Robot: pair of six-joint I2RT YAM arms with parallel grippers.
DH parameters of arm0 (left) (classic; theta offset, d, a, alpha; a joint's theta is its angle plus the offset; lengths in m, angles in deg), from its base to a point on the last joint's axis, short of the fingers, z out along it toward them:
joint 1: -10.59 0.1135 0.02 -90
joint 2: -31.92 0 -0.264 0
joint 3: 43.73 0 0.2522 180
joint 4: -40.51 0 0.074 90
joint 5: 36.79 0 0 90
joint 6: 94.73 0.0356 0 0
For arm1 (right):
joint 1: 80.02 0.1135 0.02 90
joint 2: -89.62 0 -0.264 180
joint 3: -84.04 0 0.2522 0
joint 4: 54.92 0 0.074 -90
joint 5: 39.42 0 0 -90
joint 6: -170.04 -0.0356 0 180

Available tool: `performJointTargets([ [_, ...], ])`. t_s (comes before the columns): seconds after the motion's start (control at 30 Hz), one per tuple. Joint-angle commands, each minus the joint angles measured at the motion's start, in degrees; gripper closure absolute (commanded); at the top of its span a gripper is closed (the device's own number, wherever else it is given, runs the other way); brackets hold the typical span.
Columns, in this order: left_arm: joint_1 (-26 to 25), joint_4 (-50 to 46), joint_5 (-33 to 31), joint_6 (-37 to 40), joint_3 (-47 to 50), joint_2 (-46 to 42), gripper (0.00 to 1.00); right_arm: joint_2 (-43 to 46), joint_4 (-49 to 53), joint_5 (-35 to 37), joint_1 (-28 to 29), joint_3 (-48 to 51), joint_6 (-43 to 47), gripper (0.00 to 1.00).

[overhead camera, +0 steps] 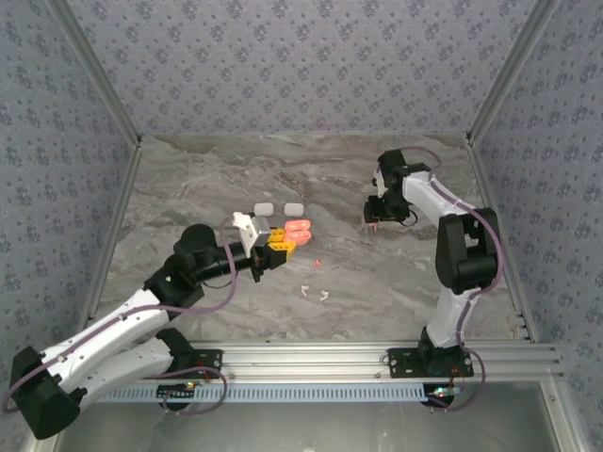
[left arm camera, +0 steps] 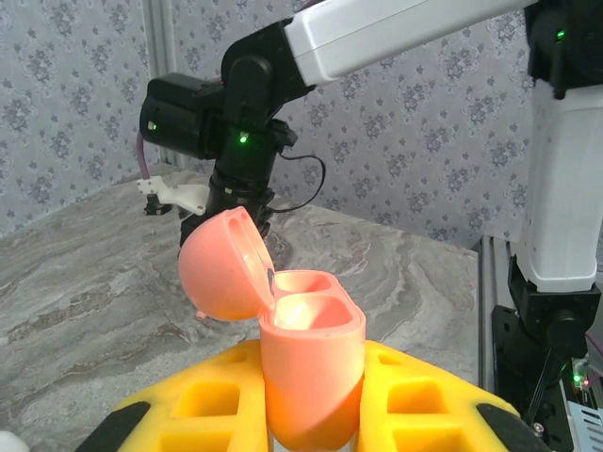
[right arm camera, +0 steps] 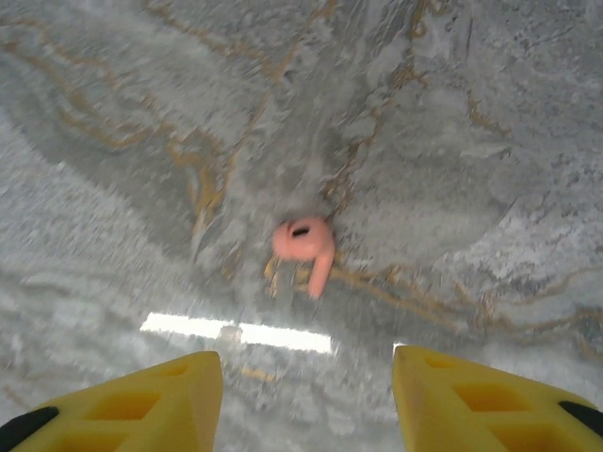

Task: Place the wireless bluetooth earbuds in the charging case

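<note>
My left gripper is shut on a salmon-pink charging case and holds it upright between its yellow fingers. The case's lid is flipped open to the left and two wells show at the top. In the top view this case sits mid-table at the left gripper. My right gripper hangs open over the marble, with a salmon-pink earbud lying just ahead of its fingertips and nothing between them. Two white earbuds and a pink speck lie nearer the arms.
Two white closed cases sit behind the left gripper. The right arm reaches in from the right, its gripper low over the table. Patterned walls enclose the marble table on three sides.
</note>
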Motion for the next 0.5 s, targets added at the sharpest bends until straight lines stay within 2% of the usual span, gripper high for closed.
performJointTargets([
  [0.0,-0.4,-0.8,-0.9,0.4,0.1,-2.2,1.00,-3.8,0.1,-1.7,-0.8,-3.8,0.0,0.49],
  [0.47,-0.3,-1.5,-1.5,0.2,0.4,-3.2,1.00,-9.9,-0.3,-5.4,-1.9,-5.5,-0.6,0.59],
])
